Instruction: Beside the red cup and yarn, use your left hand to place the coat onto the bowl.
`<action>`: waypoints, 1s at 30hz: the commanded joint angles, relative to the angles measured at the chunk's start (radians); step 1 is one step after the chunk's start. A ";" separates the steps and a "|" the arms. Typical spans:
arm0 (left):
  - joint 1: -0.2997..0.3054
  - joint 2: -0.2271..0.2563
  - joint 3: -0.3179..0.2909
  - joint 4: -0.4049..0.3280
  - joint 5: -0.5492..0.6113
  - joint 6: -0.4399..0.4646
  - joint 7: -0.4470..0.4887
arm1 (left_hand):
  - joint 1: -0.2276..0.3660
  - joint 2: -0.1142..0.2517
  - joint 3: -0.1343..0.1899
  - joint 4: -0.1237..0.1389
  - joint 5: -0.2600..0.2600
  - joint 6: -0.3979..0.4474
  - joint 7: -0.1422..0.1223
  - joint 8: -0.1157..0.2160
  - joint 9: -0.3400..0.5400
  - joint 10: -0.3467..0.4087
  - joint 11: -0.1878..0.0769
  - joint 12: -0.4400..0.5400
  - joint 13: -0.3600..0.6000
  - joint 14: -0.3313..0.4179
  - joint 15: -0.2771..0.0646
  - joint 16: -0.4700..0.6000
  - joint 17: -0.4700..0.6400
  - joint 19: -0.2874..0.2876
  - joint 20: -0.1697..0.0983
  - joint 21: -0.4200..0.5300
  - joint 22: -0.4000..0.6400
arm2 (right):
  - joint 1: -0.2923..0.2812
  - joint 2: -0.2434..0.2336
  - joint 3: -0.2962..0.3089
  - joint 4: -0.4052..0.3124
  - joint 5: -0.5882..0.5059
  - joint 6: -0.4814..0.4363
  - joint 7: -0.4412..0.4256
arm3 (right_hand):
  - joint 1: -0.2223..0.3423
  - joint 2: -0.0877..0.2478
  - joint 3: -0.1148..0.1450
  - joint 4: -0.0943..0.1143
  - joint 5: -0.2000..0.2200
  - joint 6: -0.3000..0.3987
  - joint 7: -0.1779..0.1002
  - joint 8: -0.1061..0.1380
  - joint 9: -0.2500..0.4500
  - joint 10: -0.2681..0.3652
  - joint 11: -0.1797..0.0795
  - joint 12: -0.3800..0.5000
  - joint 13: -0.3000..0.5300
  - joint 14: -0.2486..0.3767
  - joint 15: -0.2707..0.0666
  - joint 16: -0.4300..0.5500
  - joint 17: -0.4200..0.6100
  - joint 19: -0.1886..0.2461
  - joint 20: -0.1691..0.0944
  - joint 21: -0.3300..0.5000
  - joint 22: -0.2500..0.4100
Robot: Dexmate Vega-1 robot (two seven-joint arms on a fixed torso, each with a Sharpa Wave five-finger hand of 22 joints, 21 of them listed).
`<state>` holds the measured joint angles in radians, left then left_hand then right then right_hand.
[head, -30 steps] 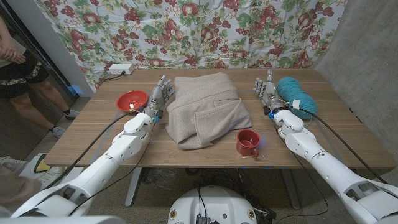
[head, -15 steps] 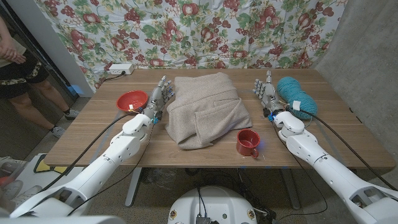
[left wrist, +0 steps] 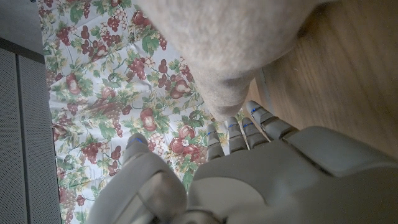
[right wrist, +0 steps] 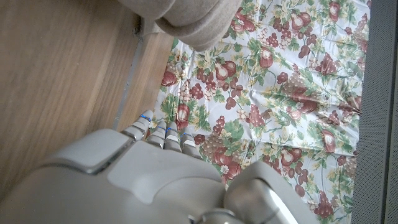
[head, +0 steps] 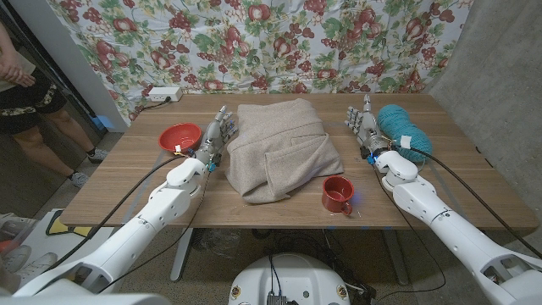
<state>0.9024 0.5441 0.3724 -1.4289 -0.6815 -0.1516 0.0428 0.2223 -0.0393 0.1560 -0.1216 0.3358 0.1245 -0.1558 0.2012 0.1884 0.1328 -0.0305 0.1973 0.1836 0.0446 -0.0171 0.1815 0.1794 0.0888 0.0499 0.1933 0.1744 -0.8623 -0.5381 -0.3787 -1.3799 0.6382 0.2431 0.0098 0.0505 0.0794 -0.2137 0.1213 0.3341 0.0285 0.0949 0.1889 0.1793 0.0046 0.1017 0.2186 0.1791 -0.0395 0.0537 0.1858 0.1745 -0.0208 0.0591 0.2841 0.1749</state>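
A folded beige coat (head: pixel 278 150) lies in the middle of the wooden table (head: pixel 127 186). The red bowl (head: pixel 179 136) sits to its left, near the table's left edge. My left hand (head: pixel 216 135) stands between bowl and coat, fingers straight and apart, fingertips close to the coat's left edge (left wrist: pixel 236 43), holding nothing. The red cup (head: pixel 337 195) stands in front of the coat at the right. The teal yarn (head: pixel 403 131) lies at the right. My right hand (head: pixel 362 125) stands just left of the yarn, fingers extended, empty.
A white power strip (head: pixel 163 95) lies at the table's back left. A floral cloth (head: pixel 279 42) hangs behind the table. A person (head: pixel 21 93) stands at the far left, away from the table. Bare wood shows along the front edge.
My left hand has edged slightly right, closer to the coat's left side. The right hand, coat, bowl, cup and yarn have stayed put.
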 commanded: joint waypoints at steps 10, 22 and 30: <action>0.025 0.011 -0.001 -0.045 -0.010 0.045 0.038 | 0.012 0.005 0.005 -0.004 -0.006 -0.010 -0.006 -0.005 0.004 0.000 0.001 0.002 0.004 -0.001 0.009 0.004 0.002 -0.004 0.008 0.001 0.004 | 0.001 -0.008 -0.004 0.010 -0.006 0.035 0.039 | 0.003 0.007 0.000 -0.005 0.000 -0.001 0.002 0.002 0.005 0.006 -0.014 -0.001 0.006 -0.006 -0.014 -0.002 0.004 0.003 0.001 -0.007 0.001; 0.024 -0.007 -0.008 -0.048 -0.046 0.069 0.046 | 0.025 0.010 0.011 -0.010 -0.017 0.037 -0.009 0.012 0.004 0.010 -0.002 0.007 0.005 0.004 0.014 0.008 0.002 0.001 0.006 0.004 0.005 | 0.014 -0.008 -0.003 0.033 -0.005 0.046 0.061 | 0.003 0.004 0.000 -0.007 0.000 0.002 -0.001 0.003 0.005 0.006 -0.014 -0.001 0.005 -0.006 -0.016 -0.001 0.004 0.004 -0.001 -0.013 0.001; 0.010 -0.025 0.008 -0.037 -0.040 0.069 0.047 | 0.031 0.013 0.014 -0.013 -0.024 0.011 -0.003 0.001 0.004 0.002 0.002 0.004 0.005 0.000 0.015 0.007 0.002 0.001 0.005 0.004 0.005 | 0.026 -0.010 -0.004 0.045 0.000 0.039 0.072 | 0.003 0.001 -0.001 -0.008 0.000 0.003 -0.001 0.003 0.005 0.009 -0.011 -0.001 0.005 -0.004 -0.017 -0.001 0.004 0.005 -0.002 -0.016 0.001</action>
<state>0.9248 0.5414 0.3698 -1.4774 -0.7120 -0.0878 0.0894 0.2373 -0.0247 0.1642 -0.1298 0.3135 0.1455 -0.1554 0.2042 0.1884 0.1365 -0.0342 0.1973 0.1836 0.0453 -0.0106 0.1857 0.1792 0.0847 0.0538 0.1933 0.1744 -0.8507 -0.5461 -0.3808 -1.3515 0.6352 0.2825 0.0652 0.0505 0.0794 -0.2137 0.1214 0.3341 0.0285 0.0949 0.1889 0.1793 0.0118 0.0873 0.2187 0.1790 -0.0410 0.0445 0.1858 0.1744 -0.0211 0.0590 0.2698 0.1748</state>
